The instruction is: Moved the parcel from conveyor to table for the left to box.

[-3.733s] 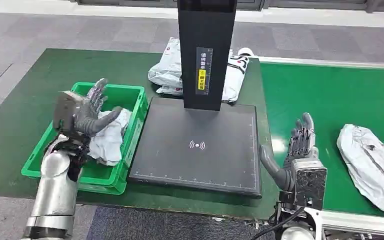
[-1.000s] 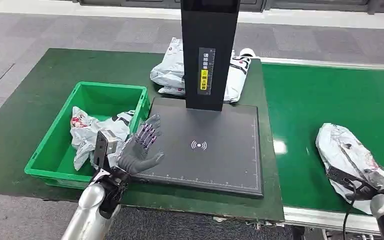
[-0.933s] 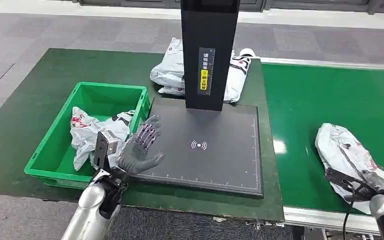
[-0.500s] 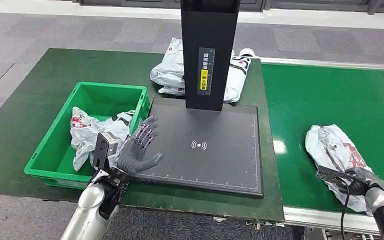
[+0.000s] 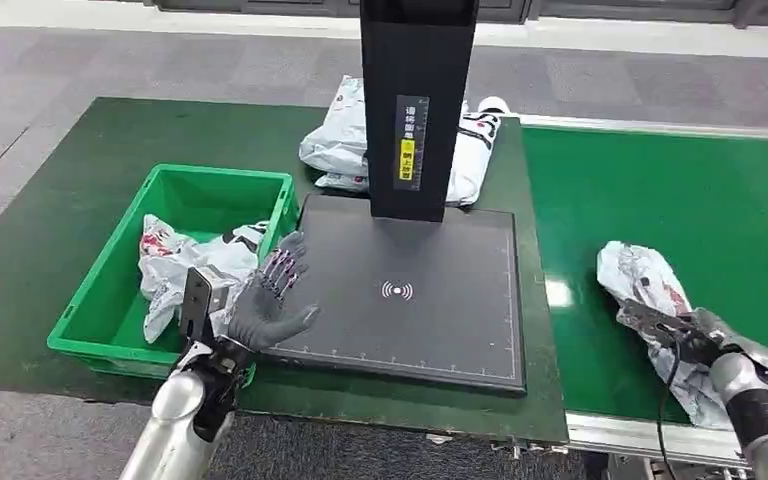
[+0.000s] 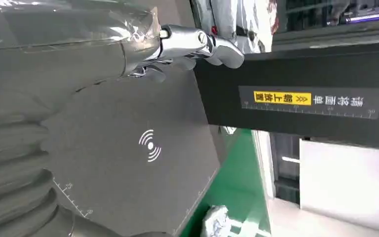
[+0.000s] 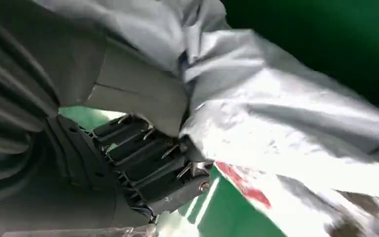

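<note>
1. A green bin sits on the left of the dark green table, with crumpled bags lying in it.
2. The left hand hovers at the scanner pad's near left corner, beside the bin's right wall, fingers spread and holding nothing.
3. The black scanner pad lies in the middle of the table; a black post with a yellow label rises from its far edge.
4. Behind the post, more grey bags lie on the table.
5. The parcel, a crumpled grey bag with red print, lies on the green conveyor, well right of the pad.
6. The right hand grips the parcel around its middle; in the right wrist view its thumb and fingers close on the film.
</note>
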You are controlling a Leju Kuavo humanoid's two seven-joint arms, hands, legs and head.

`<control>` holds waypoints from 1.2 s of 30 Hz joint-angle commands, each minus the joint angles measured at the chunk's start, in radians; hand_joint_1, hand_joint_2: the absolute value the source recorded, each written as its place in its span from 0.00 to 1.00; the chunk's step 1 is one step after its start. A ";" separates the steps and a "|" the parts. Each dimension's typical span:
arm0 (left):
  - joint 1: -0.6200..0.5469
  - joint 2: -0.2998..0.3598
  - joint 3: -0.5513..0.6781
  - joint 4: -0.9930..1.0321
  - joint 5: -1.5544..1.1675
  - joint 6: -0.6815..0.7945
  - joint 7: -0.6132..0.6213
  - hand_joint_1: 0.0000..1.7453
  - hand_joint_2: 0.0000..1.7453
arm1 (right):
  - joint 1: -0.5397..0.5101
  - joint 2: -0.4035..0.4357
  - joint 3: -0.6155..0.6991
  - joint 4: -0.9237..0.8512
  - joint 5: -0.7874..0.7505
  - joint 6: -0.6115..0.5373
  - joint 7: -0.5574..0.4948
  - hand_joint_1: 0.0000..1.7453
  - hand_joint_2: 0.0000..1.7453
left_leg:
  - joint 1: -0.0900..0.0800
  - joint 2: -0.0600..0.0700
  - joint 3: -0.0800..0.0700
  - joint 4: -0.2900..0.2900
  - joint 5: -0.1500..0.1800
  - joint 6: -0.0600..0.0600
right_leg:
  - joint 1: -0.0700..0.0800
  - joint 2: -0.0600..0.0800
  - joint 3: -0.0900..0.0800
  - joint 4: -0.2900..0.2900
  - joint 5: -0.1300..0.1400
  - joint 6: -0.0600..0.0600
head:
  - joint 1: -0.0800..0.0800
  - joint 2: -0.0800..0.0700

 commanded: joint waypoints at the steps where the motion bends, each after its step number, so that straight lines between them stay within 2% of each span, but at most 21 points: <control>1: 0.034 -0.010 0.074 -0.040 -0.026 0.030 0.027 0.00 1.00 | -0.148 0.257 -0.281 0.012 -0.480 -0.039 -0.078 1.00 1.00 | 0.000 0.009 0.004 -0.001 0.000 -0.001 | 0.000 0.008 0.000 -0.001 0.001 -0.001 | 0.000 0.000; 3: 0.035 -0.010 0.074 -0.037 -0.028 0.032 0.022 0.00 1.00 | -0.145 0.263 -0.287 -0.017 -0.528 -0.030 -0.071 1.00 1.00 | 0.000 0.008 0.003 -0.001 0.000 -0.001 | 0.000 0.007 -0.001 -0.001 0.001 -0.001 | 0.000 0.000; 6: 0.031 -0.015 0.075 -0.030 -0.033 0.038 0.011 0.00 1.00 | -0.150 0.293 -0.379 -0.047 -0.701 -0.006 -0.087 1.00 1.00 | 0.000 0.008 0.004 -0.002 0.000 -0.001 | 0.000 0.007 0.001 -0.001 0.001 -0.001 | 0.000 0.000; 9: 0.033 -0.023 0.076 -0.028 -0.040 0.049 0.000 0.00 1.00 | -0.148 0.331 -0.444 -0.143 -0.910 -0.047 -0.071 1.00 1.00 | 0.000 0.008 0.005 -0.002 0.000 -0.001 | 0.000 0.007 0.001 -0.001 0.002 -0.001 | 0.000 0.000; 10: 0.034 -0.023 0.077 -0.028 -0.041 0.050 0.000 0.00 1.00 | -0.137 0.335 -0.435 -0.179 -0.936 -0.061 -0.062 1.00 1.00 | -0.001 0.006 0.003 -0.001 0.000 -0.001 | -0.001 0.006 0.000 0.000 0.001 -0.001 | 0.000 0.000; 19: 0.035 -0.023 0.077 -0.031 -0.041 0.050 -0.001 0.00 1.00 | -0.119 0.335 -0.422 -0.211 -0.955 -0.068 -0.044 1.00 1.00 | 0.000 0.003 0.003 -0.001 0.001 -0.001 | 0.000 0.002 0.001 -0.001 0.001 -0.001 | 0.000 0.000; 22: 0.043 -0.029 0.082 -0.042 -0.050 0.058 -0.001 0.00 1.00 | -0.082 0.359 -0.406 -0.363 -1.057 -0.165 -0.081 1.00 1.00 | 0.000 0.004 0.005 -0.002 0.001 -0.001 | 0.000 0.003 0.003 -0.002 0.001 -0.001 | 0.000 0.000; 23: 0.050 -0.033 0.083 -0.050 -0.057 0.064 -0.001 0.00 1.00 | -0.054 0.371 -0.388 -0.465 -1.073 -0.220 -0.078 1.00 1.00 | 0.000 0.003 0.003 -0.001 0.001 -0.001 | 0.000 0.003 0.001 -0.001 0.001 -0.001 | 0.000 0.000; 28: 0.056 -0.035 0.065 -0.047 -0.081 0.079 -0.007 0.00 1.00 | 0.030 0.380 -0.225 -0.771 -1.083 -0.250 -0.053 1.00 1.00 | -0.001 0.006 0.004 -0.002 -0.001 -0.001 | -0.001 0.005 0.000 0.000 0.000 -0.002 | 0.000 0.000; 30: 0.056 -0.035 0.057 -0.045 -0.084 0.081 -0.012 0.00 1.00 | 0.052 0.388 -0.178 -0.810 -1.078 -0.269 -0.045 1.00 1.00 | -0.001 0.006 0.004 -0.002 0.000 -0.001 | 0.000 0.005 0.001 -0.001 0.000 -0.002 | 0.000 0.000; 34: 0.055 -0.033 0.056 -0.046 -0.085 0.081 -0.012 0.00 1.00 | 0.052 0.376 -0.173 -0.793 -1.087 -0.275 -0.053 1.00 1.00 | 0.000 0.003 0.003 -0.001 0.000 -0.001 | 0.000 0.003 0.000 -0.001 0.000 -0.001 | 0.000 0.000; 36: 0.055 -0.032 0.045 -0.051 -0.094 0.085 -0.023 0.00 1.00 | 0.040 0.375 -0.093 -0.793 -1.060 -0.230 -0.058 1.00 1.00 | 0.000 0.003 0.003 -0.001 0.001 -0.001 | 0.000 0.003 0.000 0.000 0.000 -0.001 | 0.000 0.000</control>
